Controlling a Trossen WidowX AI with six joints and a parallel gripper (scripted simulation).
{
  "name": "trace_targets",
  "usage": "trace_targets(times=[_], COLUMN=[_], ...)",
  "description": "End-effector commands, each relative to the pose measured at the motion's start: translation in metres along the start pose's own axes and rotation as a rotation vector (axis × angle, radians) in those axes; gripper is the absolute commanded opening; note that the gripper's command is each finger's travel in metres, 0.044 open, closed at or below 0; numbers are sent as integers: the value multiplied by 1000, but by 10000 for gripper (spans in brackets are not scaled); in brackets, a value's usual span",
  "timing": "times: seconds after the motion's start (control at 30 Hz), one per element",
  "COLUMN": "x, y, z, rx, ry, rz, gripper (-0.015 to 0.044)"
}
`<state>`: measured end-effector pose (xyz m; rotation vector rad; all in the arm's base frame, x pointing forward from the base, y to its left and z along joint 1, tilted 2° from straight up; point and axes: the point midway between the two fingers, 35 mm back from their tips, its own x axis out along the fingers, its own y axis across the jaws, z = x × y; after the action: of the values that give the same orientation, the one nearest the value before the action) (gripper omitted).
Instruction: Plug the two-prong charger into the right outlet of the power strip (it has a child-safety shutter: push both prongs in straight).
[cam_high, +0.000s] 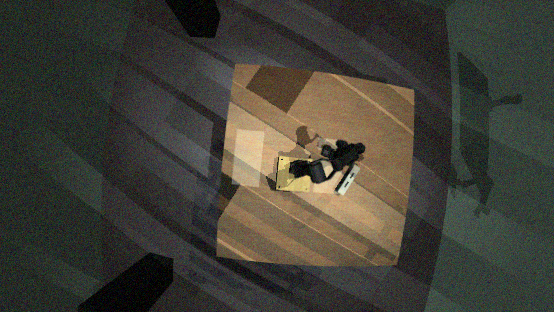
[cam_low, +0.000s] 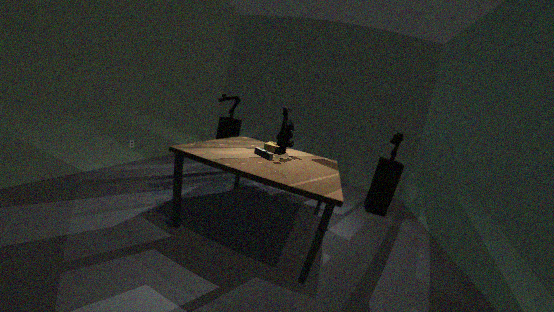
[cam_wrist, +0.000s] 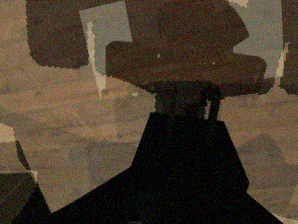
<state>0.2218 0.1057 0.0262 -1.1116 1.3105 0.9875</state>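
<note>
The power strip (cam_high: 348, 180) (cam_low: 263, 153) is a pale bar with dark outlets and a dark long side. It lies on the table beside the arm. I cannot pick it out in the wrist view. My gripper (cam_wrist: 178, 180) points down low over the table and is shut on a small dark thing, which I take to be the charger (cam_wrist: 175, 101). Its prongs cannot be made out. In the top view the arm's own links hide the fingertips. The gripper is beside the strip, not visibly over its outlets.
The black arm (cam_high: 345, 156) (cam_low: 285, 131) stands by a yellow block (cam_high: 283, 180) (cam_low: 271, 146) on the wooden table (cam_high: 350, 110) (cam_low: 220, 155). A pale rectangle (cam_high: 249, 157) shows on the table top. Dark stands (cam_low: 383, 187) (cam_low: 229, 127) are beyond the table. Hard shadows cross the dim scene.
</note>
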Motion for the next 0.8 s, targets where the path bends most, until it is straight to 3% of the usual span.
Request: trace_targets(times=[0.0,0.77], x=[-8,6], y=[0,-13], z=[-2,-25], rx=[-1,444], ry=[3,-5], rz=[-3,21], gripper=[0,0])
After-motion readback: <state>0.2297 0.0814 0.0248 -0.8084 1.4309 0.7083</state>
